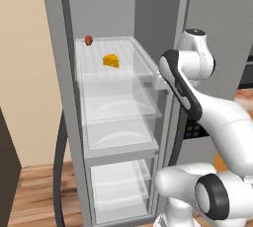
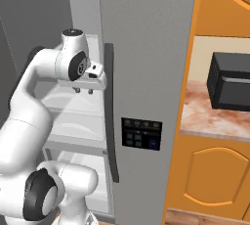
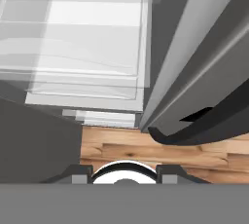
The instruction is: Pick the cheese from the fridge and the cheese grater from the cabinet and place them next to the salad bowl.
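Arm (image 1: 197,102) rises at the fridge (image 1: 54,73) front, elbow bent, wrist at the open compartment's right edge. Gripper (image 2: 83,91) points down just outside the upper clear shelf's front edge; two short fingers stand slightly apart, nothing between them, though whether they count as spread I cannot tell. Farther in, at about 10 o'clock from the wrist in the left base view, the cheese (image 1: 111,60) lies mid-shelf. Beyond it, at 11 o'clock, a small reddish-brown round item (image 1: 88,40) sits at the back left corner. Right of the fridge door: a black microwave (image 2: 229,82) on the counter (image 2: 205,121).
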Controlling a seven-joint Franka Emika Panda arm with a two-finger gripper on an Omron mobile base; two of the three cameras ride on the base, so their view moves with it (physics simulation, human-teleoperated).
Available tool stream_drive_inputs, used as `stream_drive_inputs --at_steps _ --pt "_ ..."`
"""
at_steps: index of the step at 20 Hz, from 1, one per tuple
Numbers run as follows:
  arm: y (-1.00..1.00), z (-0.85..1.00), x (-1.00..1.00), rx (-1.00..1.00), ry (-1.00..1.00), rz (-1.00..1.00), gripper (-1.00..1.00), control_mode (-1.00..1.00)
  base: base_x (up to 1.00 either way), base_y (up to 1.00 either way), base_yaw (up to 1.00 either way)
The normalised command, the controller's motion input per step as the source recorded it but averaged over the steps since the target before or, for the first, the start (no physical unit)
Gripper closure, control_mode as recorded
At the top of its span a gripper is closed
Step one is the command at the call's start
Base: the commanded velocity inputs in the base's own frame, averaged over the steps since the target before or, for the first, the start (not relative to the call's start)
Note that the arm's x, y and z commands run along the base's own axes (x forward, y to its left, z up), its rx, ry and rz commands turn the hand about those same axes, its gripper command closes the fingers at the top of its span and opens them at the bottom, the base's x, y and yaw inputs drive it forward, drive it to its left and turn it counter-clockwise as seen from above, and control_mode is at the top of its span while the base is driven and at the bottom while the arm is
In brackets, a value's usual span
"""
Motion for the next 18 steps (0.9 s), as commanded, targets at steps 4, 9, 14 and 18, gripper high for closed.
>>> stream_drive_inputs --at_steps 4,9,14,18 --pt "0.22 0.0 -0.4 -0.06 -0.18 0.0 -1.0 -1.0 0.0 0.0 0.0" --pt "0.37 0.06 -0.49 -0.08 -0.4 0.05 -1.0 -1.0 0.0 0.0 0.0" --pt "0.43 0.11 -0.11 -0.02 -0.28 0.15 -1.0 -1.0 0.0 0.0 0.0" --pt "0.33 0.11 0.0 -0.01 -0.1 0.18 -1.0 -1.0 0.0 0.0 0.0"
